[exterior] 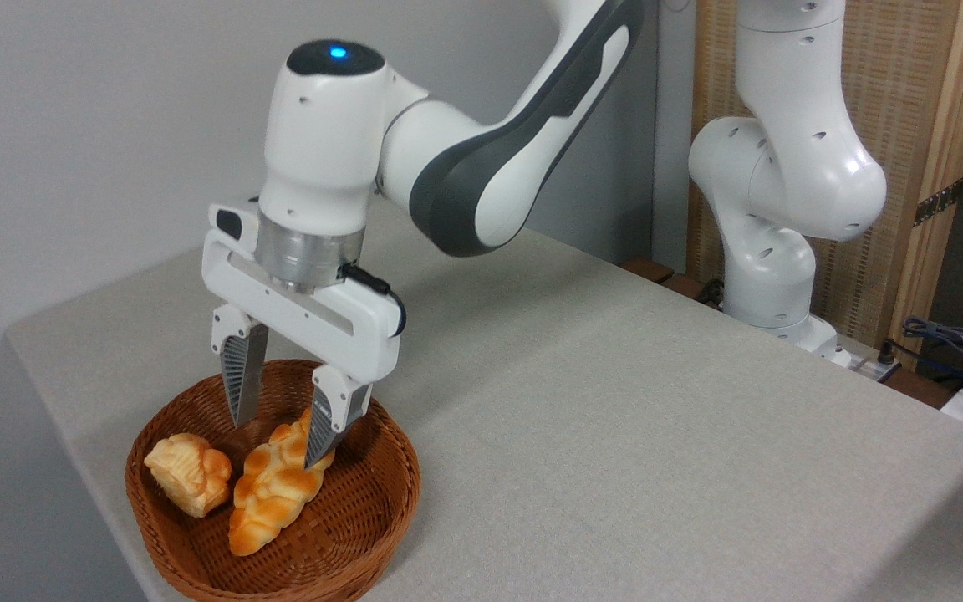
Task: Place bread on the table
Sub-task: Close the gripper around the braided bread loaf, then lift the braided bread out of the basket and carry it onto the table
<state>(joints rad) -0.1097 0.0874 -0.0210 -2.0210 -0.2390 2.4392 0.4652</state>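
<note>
One wicker basket [381, 502] on the table [615, 401] held two items: one braided bread [268, 497], one paler roll [187, 472]. One gripper [274, 441], fingers spread apart, straddled the bread's upper end.

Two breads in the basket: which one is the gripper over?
The long braided loaf, glossy golden-orange, on the right in the basket. The open gripper straddles its upper end. The shorter pale chunky roll lies left of both fingers.
</note>
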